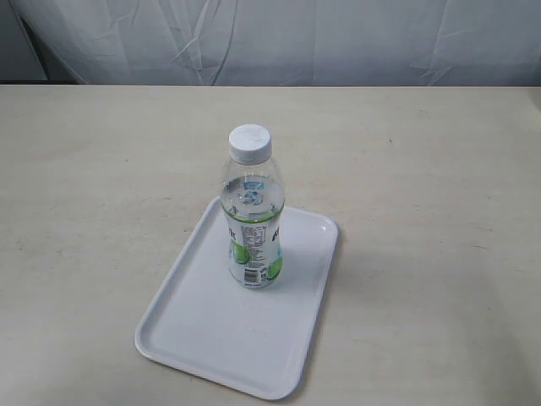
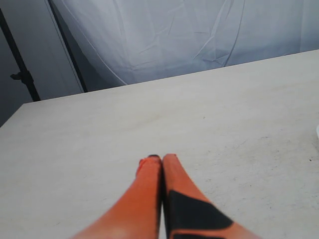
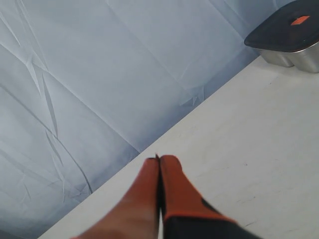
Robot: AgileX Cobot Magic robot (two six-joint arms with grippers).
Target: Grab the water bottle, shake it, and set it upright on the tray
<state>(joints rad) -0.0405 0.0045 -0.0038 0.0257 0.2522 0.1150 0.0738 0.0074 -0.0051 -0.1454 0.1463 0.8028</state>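
The water bottle (image 1: 253, 211), clear with a white cap and a green-and-white label, stands upright on the far half of the white tray (image 1: 211, 338) in the exterior view. No arm or gripper shows in that view. In the left wrist view, my left gripper (image 2: 161, 158) has its orange fingers pressed together over bare tabletop, holding nothing. My right gripper (image 3: 159, 159) is likewise shut and empty, above the table well short of its far edge. Neither wrist view shows the bottle.
A pale cloth backdrop (image 1: 270, 38) hangs behind the beige table (image 1: 439, 186). A metal container with a dark lid (image 3: 291, 35) sits on the table in the right wrist view. A black stand pole (image 2: 20, 64) is off the table's edge.
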